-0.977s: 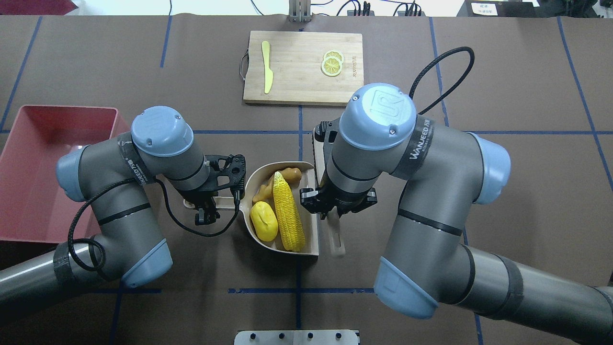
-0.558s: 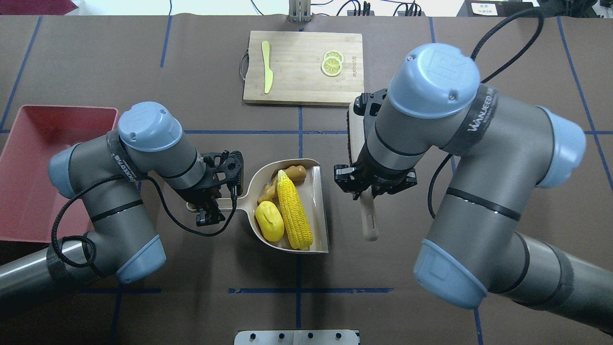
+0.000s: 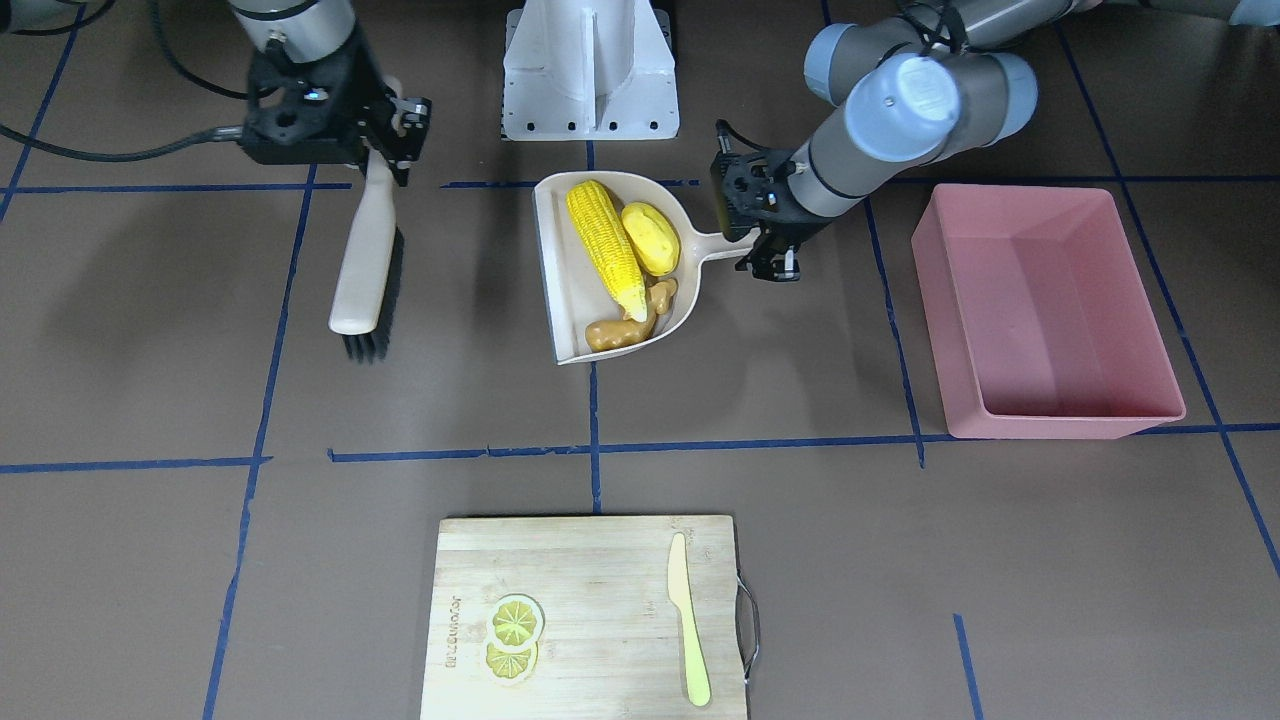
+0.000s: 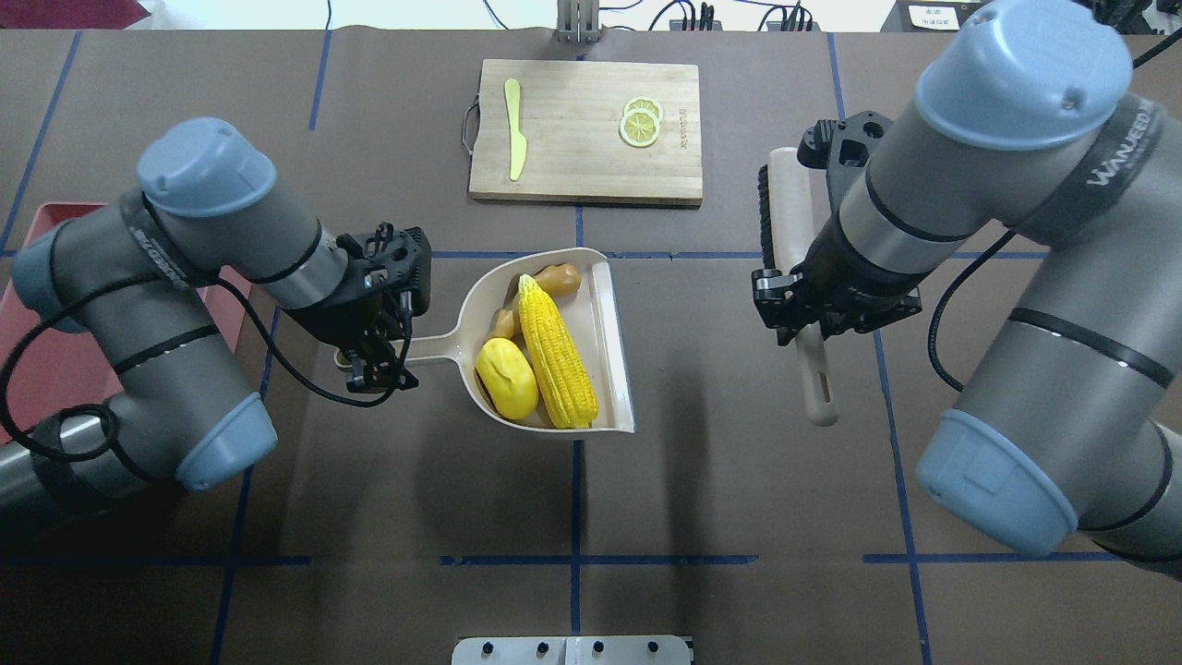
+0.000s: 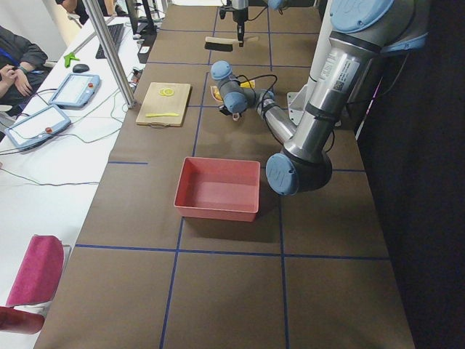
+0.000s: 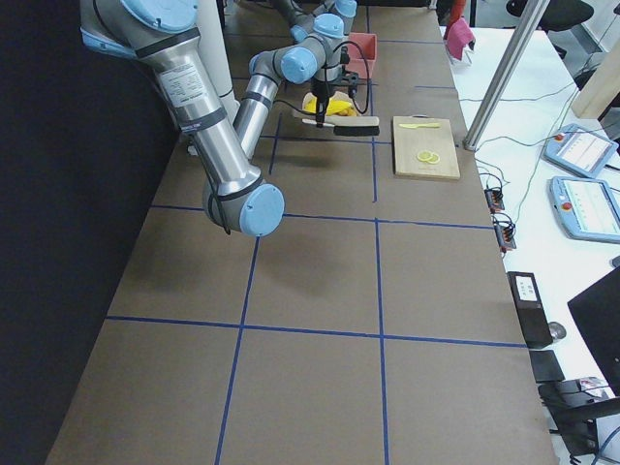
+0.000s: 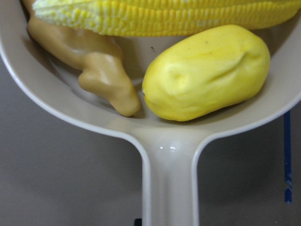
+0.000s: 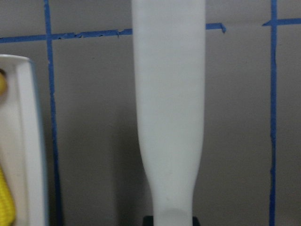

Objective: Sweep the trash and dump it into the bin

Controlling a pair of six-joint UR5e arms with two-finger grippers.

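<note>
Around the handle of the dustpan (image 4: 617,342) your left gripper (image 4: 374,360) is clamped, your right gripper (image 4: 813,319) on the brush (image 4: 792,212); tilt early and trash (image 4: 554,356) spills.

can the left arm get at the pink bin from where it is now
Probably yes. The left gripper holds the dustpan, and the bin sits on that arm's own side with only bare table between them. The right gripper and its brush are away on the other side.

Smooth glossy plastic dustpan (image 4: 611,314) and brush (image 4: 791,217), bumpy corn cob (image 4: 557,356), matt table (image 4: 739,480).
</note>
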